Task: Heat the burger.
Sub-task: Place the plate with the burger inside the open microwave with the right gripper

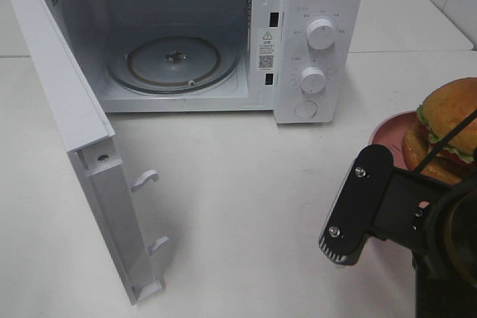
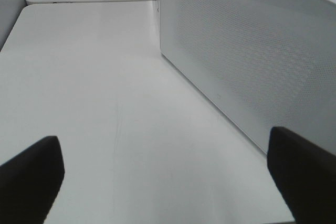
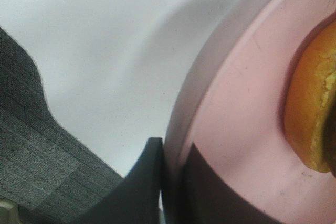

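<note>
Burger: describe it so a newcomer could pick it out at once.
Find the open white microwave. Right of it, nearer the front, is a pink plate. The burger sits on it: the only food in view, golden buns around green lettuce.

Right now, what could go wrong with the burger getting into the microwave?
1. The right claw pinches only the rim of the pink plate, so the plate might tilt or slip when lifted.
2. The burger is tall and just rests there; it could slide or topple.
3. Going into the microwave, the plate might bump the front frame.
</note>
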### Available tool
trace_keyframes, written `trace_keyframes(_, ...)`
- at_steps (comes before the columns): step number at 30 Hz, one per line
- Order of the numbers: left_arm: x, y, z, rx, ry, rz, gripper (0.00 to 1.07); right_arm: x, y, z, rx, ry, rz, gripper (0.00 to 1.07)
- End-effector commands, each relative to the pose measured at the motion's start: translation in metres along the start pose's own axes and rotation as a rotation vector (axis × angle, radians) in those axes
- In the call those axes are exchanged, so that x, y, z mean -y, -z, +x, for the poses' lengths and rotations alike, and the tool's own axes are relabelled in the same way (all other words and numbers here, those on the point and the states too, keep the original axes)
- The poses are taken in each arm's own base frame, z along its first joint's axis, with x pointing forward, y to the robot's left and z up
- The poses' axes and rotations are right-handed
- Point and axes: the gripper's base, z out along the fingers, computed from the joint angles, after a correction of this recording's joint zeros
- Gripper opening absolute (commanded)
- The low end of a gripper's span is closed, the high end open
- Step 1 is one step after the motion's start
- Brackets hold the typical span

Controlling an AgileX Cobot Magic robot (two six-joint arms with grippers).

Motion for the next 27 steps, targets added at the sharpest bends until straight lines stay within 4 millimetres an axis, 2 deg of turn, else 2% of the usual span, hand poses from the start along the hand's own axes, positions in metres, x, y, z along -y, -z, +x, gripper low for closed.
trace_keyframes(1,0.001,0.002,0.002,0.024,-0.002,0.0,1.03,0.004,0.004,0.001,0.017,0.052,0.069,0.01)
trace_keyframes(15,0.001,0.002,0.002,0.024,-0.002,0.0,1.03,-0.013,0.016,0.001,0.096,0.194,0.088,0.01)
trace_keyframes(27,0.001,0.002,0.002,0.024,-0.002,0.0,1.03,-0.028,0.025,0.002,0.161,0.383,0.095,0.01)
